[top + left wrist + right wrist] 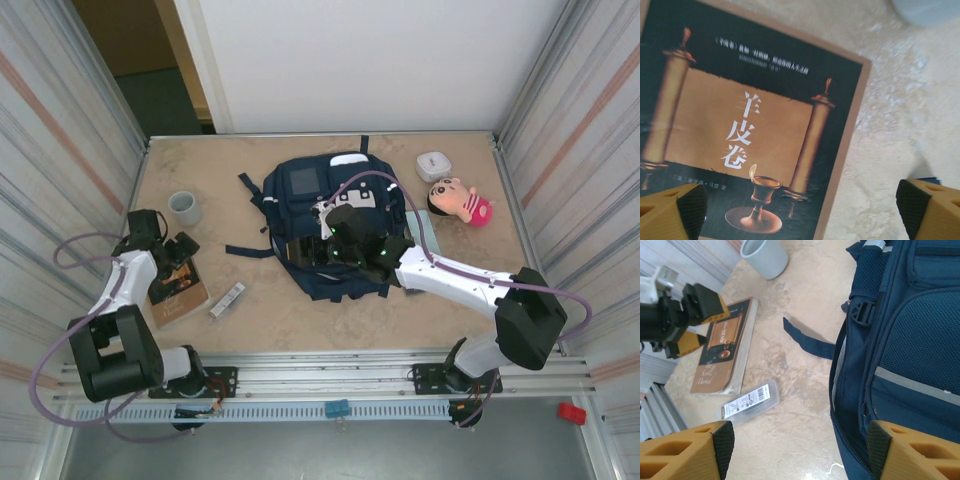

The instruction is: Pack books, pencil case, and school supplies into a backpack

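The navy backpack [295,215] lies flat in the middle of the worktop [330,315]. The right claw [795,450] hangs over the backpack's left edge, fingers partly open and grasping nothing (one finger is above the fabric, the other above bare worktop). Well to the left of the backpack, the left claw [800,212] is spread wide and empty, poised over the edge of a dark book [740,125] with a scroll on its cover; whether it touches the cover I cannot tell. The silver-grey bar [747,401] lies between book and backpack, just beside the book.
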Robot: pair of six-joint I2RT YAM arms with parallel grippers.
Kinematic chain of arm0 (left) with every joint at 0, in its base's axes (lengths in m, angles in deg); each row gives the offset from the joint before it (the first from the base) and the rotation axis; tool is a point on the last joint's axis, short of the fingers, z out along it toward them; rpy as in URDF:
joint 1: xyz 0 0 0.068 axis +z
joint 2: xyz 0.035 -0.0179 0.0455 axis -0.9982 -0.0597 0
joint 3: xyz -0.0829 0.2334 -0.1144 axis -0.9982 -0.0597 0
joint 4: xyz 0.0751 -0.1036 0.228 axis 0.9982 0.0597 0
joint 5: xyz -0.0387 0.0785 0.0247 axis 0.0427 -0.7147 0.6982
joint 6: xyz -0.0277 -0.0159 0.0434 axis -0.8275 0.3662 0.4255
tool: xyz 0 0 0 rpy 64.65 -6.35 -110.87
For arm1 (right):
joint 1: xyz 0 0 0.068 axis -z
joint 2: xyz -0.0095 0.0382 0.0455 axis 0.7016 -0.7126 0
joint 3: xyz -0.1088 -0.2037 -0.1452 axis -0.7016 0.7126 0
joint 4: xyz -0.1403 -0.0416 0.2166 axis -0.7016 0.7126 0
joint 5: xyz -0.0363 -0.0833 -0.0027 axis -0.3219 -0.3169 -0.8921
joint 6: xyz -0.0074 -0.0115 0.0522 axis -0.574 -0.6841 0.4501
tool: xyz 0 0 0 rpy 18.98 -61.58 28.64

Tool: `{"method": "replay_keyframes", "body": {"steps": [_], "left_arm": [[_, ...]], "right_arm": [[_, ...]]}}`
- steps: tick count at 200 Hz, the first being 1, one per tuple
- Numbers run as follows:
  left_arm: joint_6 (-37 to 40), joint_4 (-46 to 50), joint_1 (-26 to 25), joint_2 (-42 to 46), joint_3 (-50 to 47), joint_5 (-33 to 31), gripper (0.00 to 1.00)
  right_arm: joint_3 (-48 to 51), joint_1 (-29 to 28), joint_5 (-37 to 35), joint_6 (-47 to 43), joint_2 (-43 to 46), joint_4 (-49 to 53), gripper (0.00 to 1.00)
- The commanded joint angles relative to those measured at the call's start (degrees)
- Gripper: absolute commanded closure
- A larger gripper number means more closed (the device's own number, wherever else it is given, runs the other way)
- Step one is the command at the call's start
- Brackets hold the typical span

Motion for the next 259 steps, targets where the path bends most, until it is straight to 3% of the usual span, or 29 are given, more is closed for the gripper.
{"method": "replay_keyframes", "body": {"steps": [1,29,44,82,137,159,198,259], "left_arm": [[0.0,-2.8,-1.5,-3.9,-2.6,1.8,0.02],[-3.4,-6.8,-8.5,-8.8,-4.4,2.2,0.02],[-3.0,-4.9,-11.8,-8.7,-2.8,-1.0,0.02],[-6.2,-6.1,-17.7,-3.8,-3.3,1.4,0.06],[-8.8,-9.9,-27.4,-13.2,0.1,4.1,0.05],[-9.2,-9.3,-30.3,-13.0,3.2,5.0,0.05],[-7.8,-2.3,-27.9,-2.6,4.2,4.9,0.04],[-4.1,-2.4,-7.0,16.4,-9.7,20.0,0.17]], "right_arm": [[-0.1,-0.1,0.1,-1.6,0.4,0.0,0.25],[-0.2,-0.2,0.1,-1.7,0.3,0.2,0.25],[0.0,-0.1,-0.1,-1.7,0.7,0.2,0.25],[0.3,0.0,-0.5,-1.7,1.4,0.3,0.25],[0.2,-0.1,1.0,-1.3,0.7,-0.6,0.25],[-0.2,-0.2,1.8,-1.4,-0.1,-0.8,0.26],[-3.0,-0.2,5.0,-1.0,-5.4,-1.7,0.27],[-15.5,-1.9,7.6,-2.5,-22.0,0.1,0.35]]}}
